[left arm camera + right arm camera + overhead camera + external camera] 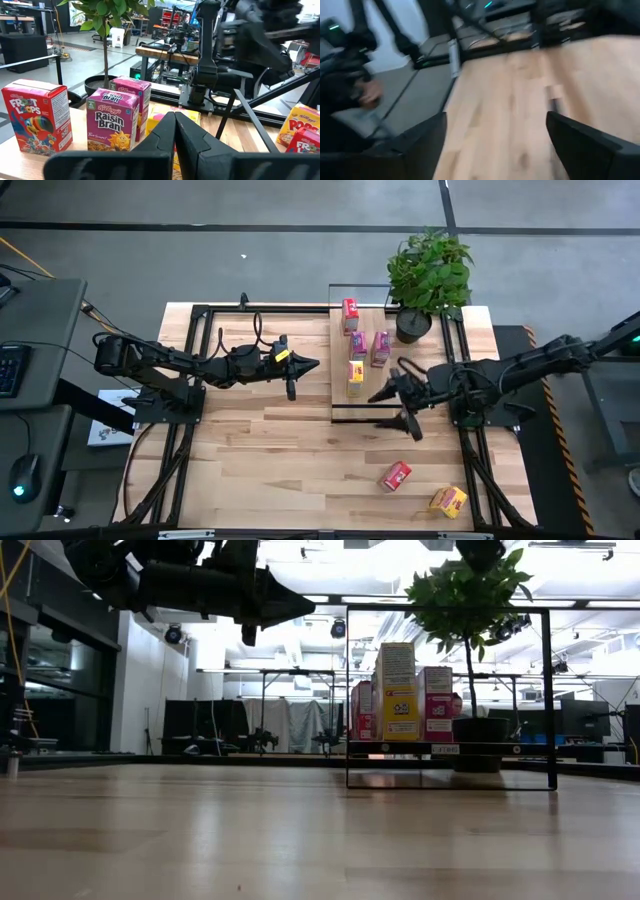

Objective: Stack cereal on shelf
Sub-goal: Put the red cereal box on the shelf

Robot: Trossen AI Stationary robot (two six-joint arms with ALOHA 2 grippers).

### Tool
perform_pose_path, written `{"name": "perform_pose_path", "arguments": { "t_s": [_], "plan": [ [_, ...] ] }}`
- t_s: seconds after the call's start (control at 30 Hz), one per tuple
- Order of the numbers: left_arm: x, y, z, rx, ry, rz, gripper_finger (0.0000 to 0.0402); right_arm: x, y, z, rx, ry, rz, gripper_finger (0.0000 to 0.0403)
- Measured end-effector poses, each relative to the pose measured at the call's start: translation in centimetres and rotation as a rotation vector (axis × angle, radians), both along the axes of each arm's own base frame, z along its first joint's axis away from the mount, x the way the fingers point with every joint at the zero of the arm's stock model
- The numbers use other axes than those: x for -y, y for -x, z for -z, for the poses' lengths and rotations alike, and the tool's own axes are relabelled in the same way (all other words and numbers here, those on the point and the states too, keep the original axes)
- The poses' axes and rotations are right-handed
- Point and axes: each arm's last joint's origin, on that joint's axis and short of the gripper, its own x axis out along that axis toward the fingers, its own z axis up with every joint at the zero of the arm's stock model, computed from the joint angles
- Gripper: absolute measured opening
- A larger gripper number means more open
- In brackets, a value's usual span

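- Dark-metal left gripper, centre-left of the high view: fingers pressed together, nothing in them, parked just left of the shelf edge.
- Light-wood narrow plank shelf w/ thin black frame, centre to upper centre: four small cardboard cereal boxes on it, namely red one at top, two pink-purple mid, yellow one lowest.
- Dark right gripper, centre-right, at the shelf's lower right corner: fingers spread apart, empty. Wrist view shows bare wood between them.
- Loose red cereal box, lower centre-right on tabletop, lying tilted; loose yellow cereal box further right, near lower edge.
- Key relation: both loose boxes sit below and right of the right gripper in the high view; red is closer. Right arm far nearer than left. Red box's long axis runs diagonal, so I'd judge the wrist needs turning to span its short side.
- Hard to see: right wrist view badly smeared; low view doesn't show the loose boxes; left wrist view cuts the two boxes at its right edge.
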Motion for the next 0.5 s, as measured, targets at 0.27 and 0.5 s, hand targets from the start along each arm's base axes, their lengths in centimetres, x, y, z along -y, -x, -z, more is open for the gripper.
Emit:
{"name": "perform_pose_path", "arguments": {
  "t_s": [0.27, 0.5],
  "plan": [
    [0.0, 0.0, 0.0, -0.003, 0.000, 0.000, 0.0000, -3.9, -0.1, 0.2, -0.242, 0.067, -0.168, 0.0365],
    [0.0, 0.0, 0.0, -0.003, 0.000, 0.000, 0.0000, -7.1, -0.2, 3.0, -0.422, 0.168, -0.279, 0.0365]
  ]
}}
